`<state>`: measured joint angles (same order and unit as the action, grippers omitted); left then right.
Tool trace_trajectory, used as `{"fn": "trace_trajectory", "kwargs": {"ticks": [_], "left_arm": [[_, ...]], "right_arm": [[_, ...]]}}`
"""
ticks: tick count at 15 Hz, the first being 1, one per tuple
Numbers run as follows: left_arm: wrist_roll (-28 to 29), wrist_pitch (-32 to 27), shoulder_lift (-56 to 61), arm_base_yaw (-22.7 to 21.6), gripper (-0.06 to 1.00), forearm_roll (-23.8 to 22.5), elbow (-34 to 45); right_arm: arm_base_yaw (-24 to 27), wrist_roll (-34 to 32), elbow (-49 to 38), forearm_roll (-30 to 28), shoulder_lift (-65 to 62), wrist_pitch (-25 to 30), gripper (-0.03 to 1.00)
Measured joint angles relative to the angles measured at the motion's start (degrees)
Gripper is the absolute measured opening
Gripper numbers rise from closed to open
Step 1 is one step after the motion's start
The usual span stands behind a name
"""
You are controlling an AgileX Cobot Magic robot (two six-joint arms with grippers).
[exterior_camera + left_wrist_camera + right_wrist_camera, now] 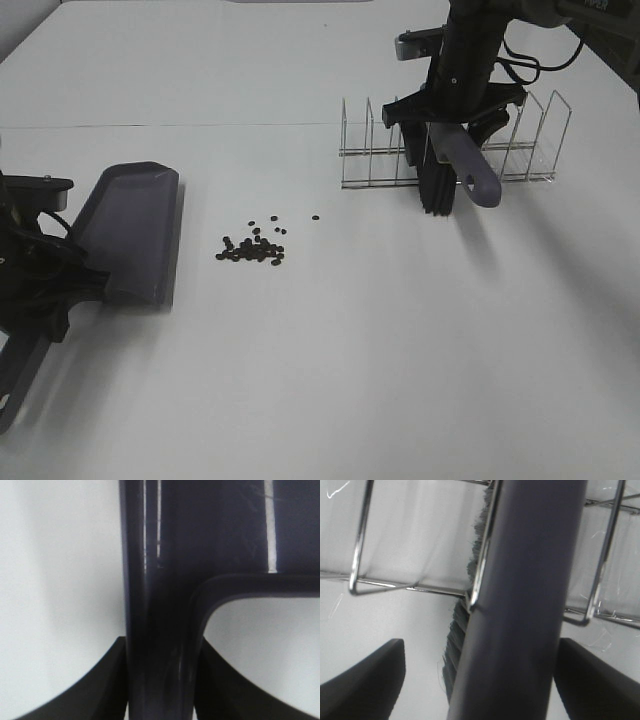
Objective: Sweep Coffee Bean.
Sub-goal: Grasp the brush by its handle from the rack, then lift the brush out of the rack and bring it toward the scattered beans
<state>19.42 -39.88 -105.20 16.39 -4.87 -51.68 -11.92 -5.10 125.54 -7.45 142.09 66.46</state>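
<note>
- White table (400,350) fills the exterior high view and carries everything.
- Purple-grey dustpan (135,225) lies flat at centre-left of the frame, its open lip facing right towards the beans.
- Wire rack (372,184) stands at upper right.
- Brush (470,172) leans in the rack, dark bristles down on the table, handle slanting to lower right.
- Left gripper (70,290), at the left edge: jaws clamped on the dustpan's handle, pressed to both its sides.
- Right gripper (452,110), above the rack: jaws spread wide astride the brush handle, with a gap on one side.
- Coffee beans (255,247) lie in a loose cluster left of centre, just right of the dustpan, with a few strays apart.
</note>
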Motion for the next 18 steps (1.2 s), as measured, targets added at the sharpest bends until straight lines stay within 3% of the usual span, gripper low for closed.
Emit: {"fn": "trace_trajectory", "kwargs": {"ticks": [4,7,18], "left_arm": [[0.0,0.0,0.0,0.0,0.33,0.17,0.0],[0.0,0.0,0.0,0.0,0.33,0.17,0.0],[-1.78,0.0,0.0,0.0,0.33,0.17,0.0]], "right_arm": [[0.0,-1.38,0.0,-0.46,0.23,0.0,0.68],[0.0,-6.99,0.0,-3.95,0.23,0.11,0.37],[-0.23,-7.39,0.0,-5.56,-7.56,3.55,0.36]]}}
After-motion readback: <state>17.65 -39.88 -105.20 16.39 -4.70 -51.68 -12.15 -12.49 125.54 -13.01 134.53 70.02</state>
